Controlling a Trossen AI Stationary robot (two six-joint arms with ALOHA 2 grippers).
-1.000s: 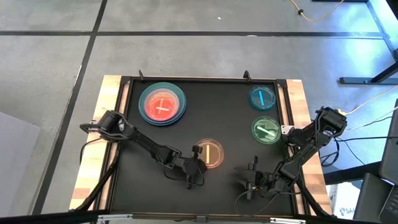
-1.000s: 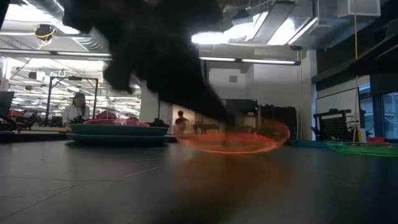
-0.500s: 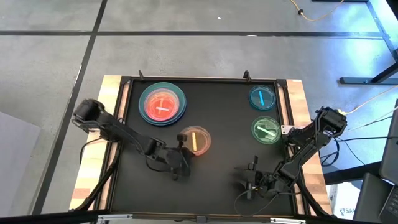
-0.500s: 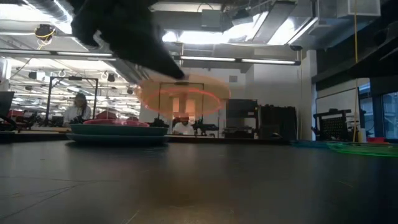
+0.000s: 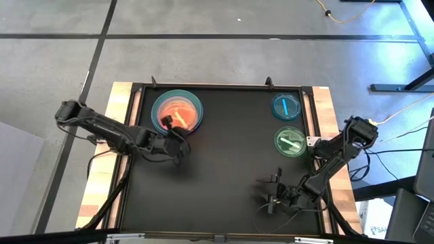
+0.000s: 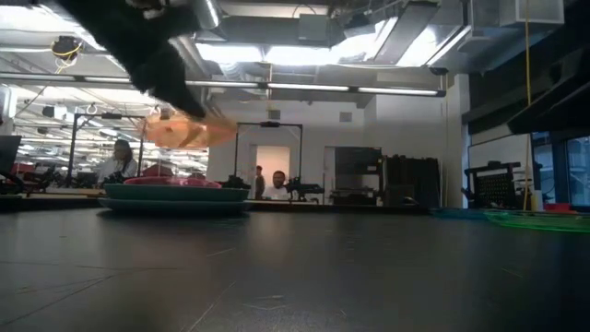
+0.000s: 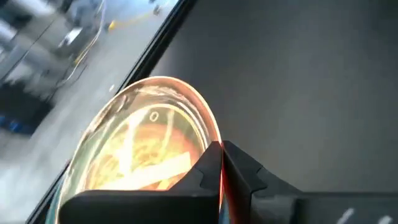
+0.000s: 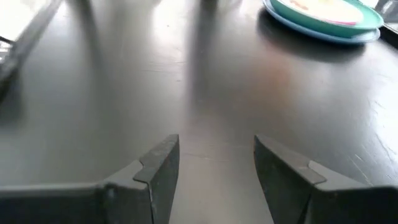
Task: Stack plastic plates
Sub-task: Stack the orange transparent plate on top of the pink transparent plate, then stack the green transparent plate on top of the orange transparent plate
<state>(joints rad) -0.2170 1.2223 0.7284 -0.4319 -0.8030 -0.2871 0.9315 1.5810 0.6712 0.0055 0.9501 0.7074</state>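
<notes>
**A:** So the orange dish (image 5: 178, 120) is being carried from mid-bench over to the far left corner; a second ago it was being held low near the middle, and now it's being hung right above the stack (image 5: 178, 112). The left gripper (image 5: 178, 135) is being kept clamped on its rim.

**B:** Yep, so the placing step is being worked on. Judging by the low view, the dish (image 6: 189, 132) is being held tilted and clear of the stack (image 6: 175, 194), so it probably needs to be levelled, centred and lowered before being let go.

**A:** That gap isn't being shown from above at all; there the dish is just being seen overlapping the pile. The left wrist view is where the pinch on the rim is being shown.

**B:** The cyan dish (image 5: 286, 106) and green dish (image 5: 290, 141) are being left on the right side of the bench (image 5: 230, 163). The right gripper (image 8: 214, 165) is being parked near the front edge, fingers spread, nothing held.
</notes>
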